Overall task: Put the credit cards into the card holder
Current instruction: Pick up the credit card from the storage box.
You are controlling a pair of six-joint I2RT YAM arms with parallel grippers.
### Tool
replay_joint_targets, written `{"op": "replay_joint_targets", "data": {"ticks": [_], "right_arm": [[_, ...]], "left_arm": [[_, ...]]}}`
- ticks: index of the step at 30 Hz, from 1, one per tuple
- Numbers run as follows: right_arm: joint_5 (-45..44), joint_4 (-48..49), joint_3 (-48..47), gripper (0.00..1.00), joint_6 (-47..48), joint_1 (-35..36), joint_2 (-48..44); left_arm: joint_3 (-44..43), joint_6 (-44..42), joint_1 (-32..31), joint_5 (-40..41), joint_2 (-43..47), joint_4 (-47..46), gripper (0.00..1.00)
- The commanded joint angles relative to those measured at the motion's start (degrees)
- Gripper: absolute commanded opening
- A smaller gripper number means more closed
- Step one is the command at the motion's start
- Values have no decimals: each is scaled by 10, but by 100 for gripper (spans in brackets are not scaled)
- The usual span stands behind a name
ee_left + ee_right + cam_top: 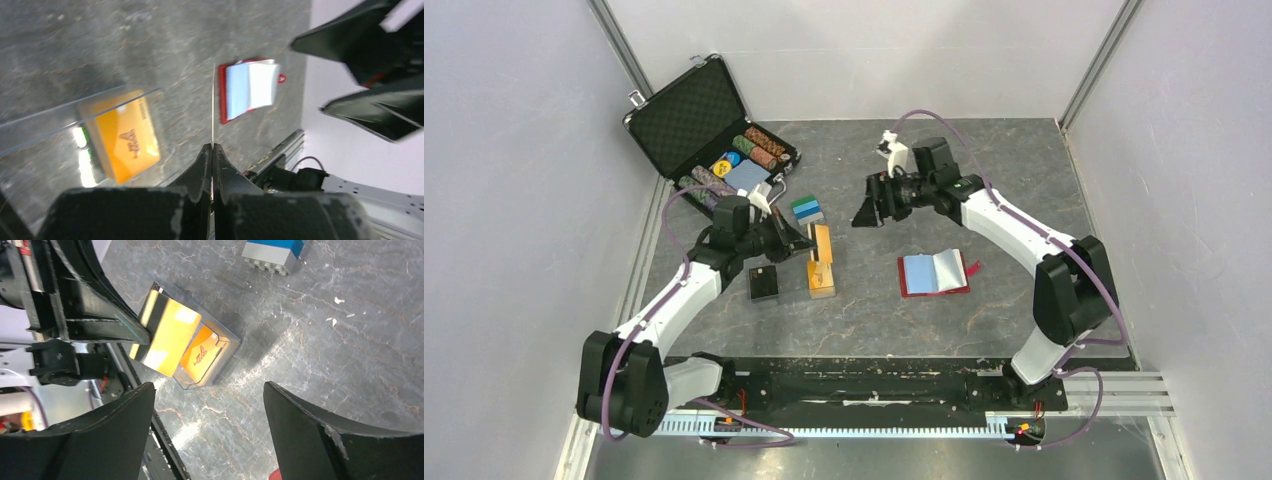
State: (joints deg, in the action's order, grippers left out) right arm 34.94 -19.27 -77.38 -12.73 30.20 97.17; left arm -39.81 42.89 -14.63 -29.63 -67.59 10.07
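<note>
Left pincer (212, 150): closed on a single credit card (172, 337). From its own camera I see the card edge-on, as a thin line rising from between the fingertips.
Held card: orange-gold and glossy, held in the air, well above the desk and higher than the clear box (821, 262).
Right pincer (208, 392): open, with its fingers spread wide and nothing between them. It hangs over the middle of the desk (1004, 200), toward the far edge, pointing at the left pincer.
Wallet (934, 272): red and lying open flat on the desk, right of centre and nearer the near edge. It is well apart from both pincers.
Pale blue card (917, 273): on the left half of the open wallet. I cannot tell whether it sits in a slot.
Orange cards (127, 135): stacked inside the clear box, near the desk's centre and left of the wallet.
Black box (763, 283): small and square, just left of the clear box and below the left pincer.
Blue block (272, 252): beyond the clear box, toward the far edge.
Chip case (694, 115): open at the far left corner, with rows of chips in its tray.
</note>
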Motion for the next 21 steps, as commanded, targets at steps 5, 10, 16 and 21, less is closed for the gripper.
{"op": "replay_joint_targets", "data": {"ticks": [5, 10, 16, 21], "right_arm": [[204, 281, 152, 81, -185, -60, -69], [245, 568, 247, 67, -394, -60, -83], [250, 775, 275, 56, -557, -59, -47], [253, 750, 264, 48, -549, -59, -35]], "left_arm": [[6, 131, -8, -98, 4, -254, 2], [11, 172, -25, -119, -22, -336, 2], [7, 177, -49, -121, -39, -352, 2], [8, 180, -66, -115, -45, -359, 2]]}}
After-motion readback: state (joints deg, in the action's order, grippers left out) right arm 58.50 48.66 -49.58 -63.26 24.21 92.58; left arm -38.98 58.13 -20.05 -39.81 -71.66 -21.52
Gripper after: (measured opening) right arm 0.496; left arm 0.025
